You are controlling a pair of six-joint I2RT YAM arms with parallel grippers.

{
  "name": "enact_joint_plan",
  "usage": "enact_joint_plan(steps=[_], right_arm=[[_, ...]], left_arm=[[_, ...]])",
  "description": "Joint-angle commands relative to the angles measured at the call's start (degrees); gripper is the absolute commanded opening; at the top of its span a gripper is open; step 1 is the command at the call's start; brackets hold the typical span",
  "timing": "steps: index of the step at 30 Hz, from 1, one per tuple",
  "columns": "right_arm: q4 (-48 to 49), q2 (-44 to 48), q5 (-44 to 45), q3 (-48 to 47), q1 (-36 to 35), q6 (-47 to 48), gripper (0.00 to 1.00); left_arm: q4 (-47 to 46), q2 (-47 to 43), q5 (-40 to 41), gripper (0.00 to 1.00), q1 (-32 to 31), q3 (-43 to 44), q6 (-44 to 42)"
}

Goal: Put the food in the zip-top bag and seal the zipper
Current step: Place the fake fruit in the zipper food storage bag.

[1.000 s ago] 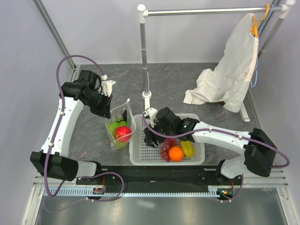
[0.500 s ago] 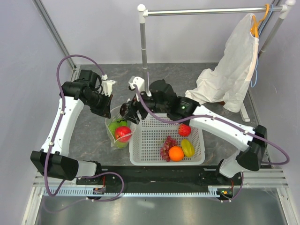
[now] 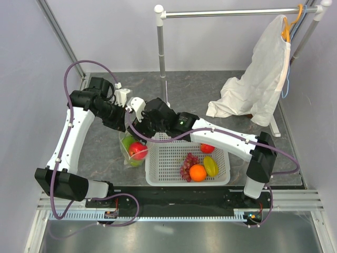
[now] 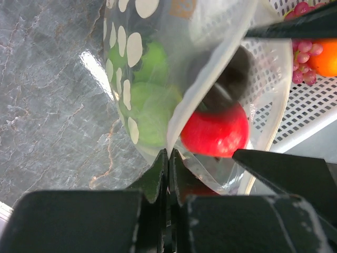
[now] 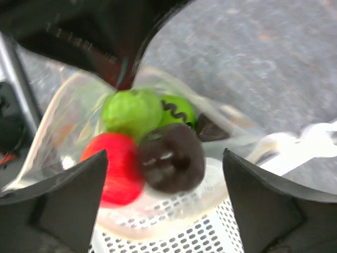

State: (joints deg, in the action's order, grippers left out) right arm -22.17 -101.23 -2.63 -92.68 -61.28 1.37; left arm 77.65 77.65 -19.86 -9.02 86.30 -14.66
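Observation:
The clear dotted zip-top bag (image 3: 130, 153) stands open left of the basket. It holds a red apple (image 3: 138, 149) and round green fruits (image 4: 150, 100). My left gripper (image 4: 169, 154) is shut on the bag's rim and holds the mouth open; it also shows in the top view (image 3: 120, 124). My right gripper (image 3: 136, 128) hovers over the mouth, open wide (image 5: 164, 158). A dark brown piece (image 5: 171, 157) sits between its fingers without touching them, above the red apple (image 5: 115, 169) and a green fruit (image 5: 131, 112). The zipper is unsealed.
A white mesh basket (image 3: 158, 176) right of the bag holds a red fruit (image 3: 207, 148), purple grapes (image 3: 188, 164), an orange (image 3: 197, 172) and a yellow fruit (image 3: 211, 166). A rack pole (image 3: 162, 58) stands behind. A white garment (image 3: 255, 84) hangs at the back right.
My right arm has swung left from the basket to above the bag's mouth, carrying the dark brown piece, and its jaws now stand open. The left gripper has kept its hold.

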Motion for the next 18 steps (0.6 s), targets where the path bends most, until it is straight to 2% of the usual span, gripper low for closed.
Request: enact_joint_plan(steps=[1, 6, 9, 12, 15, 18], right_arm=[[-0.3, 1.9, 7.5, -5.7, -0.7, 0.4, 0.98], [-3.5, 6.9, 4.9, -5.8, -0.6, -3.6, 0.98], [-4.0, 10.6, 6.2, -1.4, -0.3, -5.6, 0.96], [-6.2, 12.2, 4.8, 4.1, 1.2, -8.0, 0.88], [-8.5, 11.5, -3.8, 7.5, 5.1, -12.9, 0.71], [-7.2, 11.1, -8.4, 9.2, 7.0, -15.0, 0.66]], left_arm=[[2.8, 0.1, -2.4, 0.02, 0.1, 1.5, -0.4], [2.7, 0.1, -2.4, 0.02, 0.1, 1.5, -0.4], [2.9, 0.0, -2.5, 0.02, 0.1, 1.7, -0.2], [2.8, 0.0, -2.7, 0.02, 0.1, 1.9, 0.1], [2.8, -0.4, -2.7, 0.02, 0.1, 1.9, 0.1], [2.8, -0.7, -2.7, 0.02, 0.1, 1.4, 0.1]])
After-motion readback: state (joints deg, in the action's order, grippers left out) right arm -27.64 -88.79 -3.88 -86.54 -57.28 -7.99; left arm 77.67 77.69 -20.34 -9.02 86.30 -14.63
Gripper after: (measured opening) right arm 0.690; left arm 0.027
